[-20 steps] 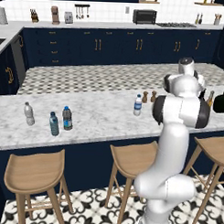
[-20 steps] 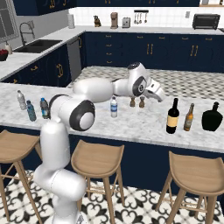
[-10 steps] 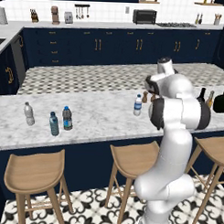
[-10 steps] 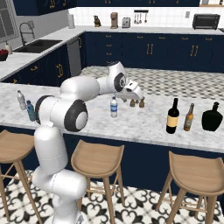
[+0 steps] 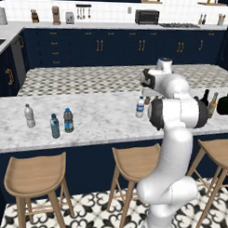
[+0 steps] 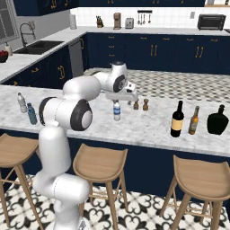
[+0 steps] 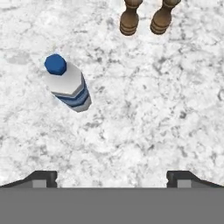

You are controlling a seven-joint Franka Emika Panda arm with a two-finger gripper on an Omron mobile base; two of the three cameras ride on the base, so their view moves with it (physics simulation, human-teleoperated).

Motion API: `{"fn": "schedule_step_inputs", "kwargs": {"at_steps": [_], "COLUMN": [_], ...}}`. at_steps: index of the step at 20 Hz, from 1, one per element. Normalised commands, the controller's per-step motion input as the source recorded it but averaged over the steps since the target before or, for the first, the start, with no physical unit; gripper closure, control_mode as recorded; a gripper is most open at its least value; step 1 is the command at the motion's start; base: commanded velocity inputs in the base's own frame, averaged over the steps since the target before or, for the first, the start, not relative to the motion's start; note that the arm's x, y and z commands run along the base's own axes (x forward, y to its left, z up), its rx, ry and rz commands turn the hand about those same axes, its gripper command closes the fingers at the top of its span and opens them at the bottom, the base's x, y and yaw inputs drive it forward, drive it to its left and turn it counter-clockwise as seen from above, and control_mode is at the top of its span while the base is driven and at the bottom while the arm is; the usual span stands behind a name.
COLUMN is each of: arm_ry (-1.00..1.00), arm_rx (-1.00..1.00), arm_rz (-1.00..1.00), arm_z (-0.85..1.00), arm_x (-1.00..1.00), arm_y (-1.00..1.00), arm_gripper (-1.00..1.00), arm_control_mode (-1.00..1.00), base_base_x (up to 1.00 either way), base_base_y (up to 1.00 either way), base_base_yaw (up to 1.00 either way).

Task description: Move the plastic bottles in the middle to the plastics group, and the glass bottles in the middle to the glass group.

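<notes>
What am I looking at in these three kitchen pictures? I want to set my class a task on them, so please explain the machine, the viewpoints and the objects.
A white robot arm stands at a marble counter. Two pictures come from cameras behind it, left and right; the third looks down from its hand. Its gripper is open, holding nothing, above a clear bottle with a blue label. Two wooden shakers stand near it. At one end are three small water bottles; at the other a wine bottle, an amber bottle and a black jug.
</notes>
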Motion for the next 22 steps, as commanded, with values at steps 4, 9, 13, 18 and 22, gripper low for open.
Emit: {"fn": "schedule_step_inputs", "kwargs": {"at_steps": [4, 9, 13, 18, 22], "arm_ry": [-0.17, -0.1, 0.21, 0.22, 0.01], "arm_rx": [0.13, 0.03, 0.0, 0.0, 0.0], "arm_rz": [0.48, 0.23, 0.0, -0.11, -0.16], "arm_z": [-0.27, -0.07, 0.01, 0.0, -0.12], "arm_x": [0.59, 0.7, 0.45, 0.21, 0.28], "arm_y": [0.06, 0.12, 0.29, 0.27, 0.26], "arm_gripper": [-1.0, -1.0, -1.0, -1.0, -1.0], "arm_control_mode": [-1.0, -1.0, -1.0, -1.0, -1.0], "base_base_x": [0.0, 0.0, 0.0, 0.0, 0.0], "base_base_y": [0.0, 0.0, 0.0, 0.0, 0.0], "base_base_yaw": [0.0, 0.0, 0.0, 0.0, 0.0]}}
